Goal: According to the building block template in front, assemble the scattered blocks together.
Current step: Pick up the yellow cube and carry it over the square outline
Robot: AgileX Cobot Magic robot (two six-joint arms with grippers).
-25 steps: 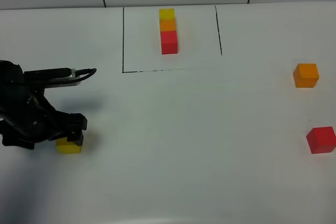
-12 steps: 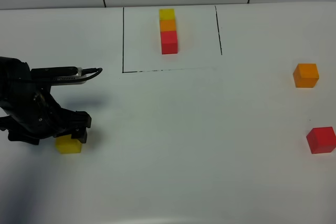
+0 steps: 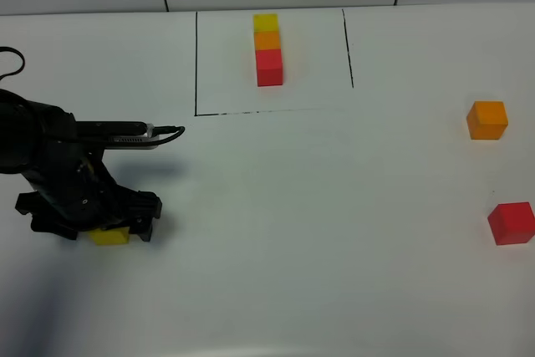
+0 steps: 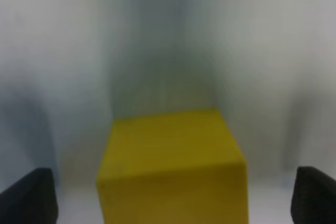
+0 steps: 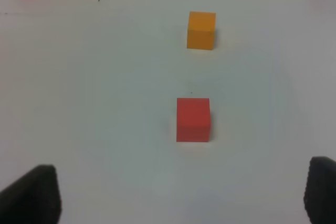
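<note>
- Straddling the yellow cube (image 4: 170, 166) on the left of the desk (image 3: 334, 206), the left hand (image 3: 111, 221) is hanging released, not gripping.
- Meanwhile the right hand (image 5: 181, 192) is hovering released near the red cube (image 5: 192, 119).
- Next is likely calling for clenching on yellow, then matching the building block template (image 3: 268, 49).

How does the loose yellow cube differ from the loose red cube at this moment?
The yellow cube sits on the left of the table, the red cube at the far right. The open left gripper straddles the yellow cube; no gripper is around the red cube. The arm hides part of the yellow cube from above; the red cube shows whole. Both are plain cubes outside the drawn frame.
</note>
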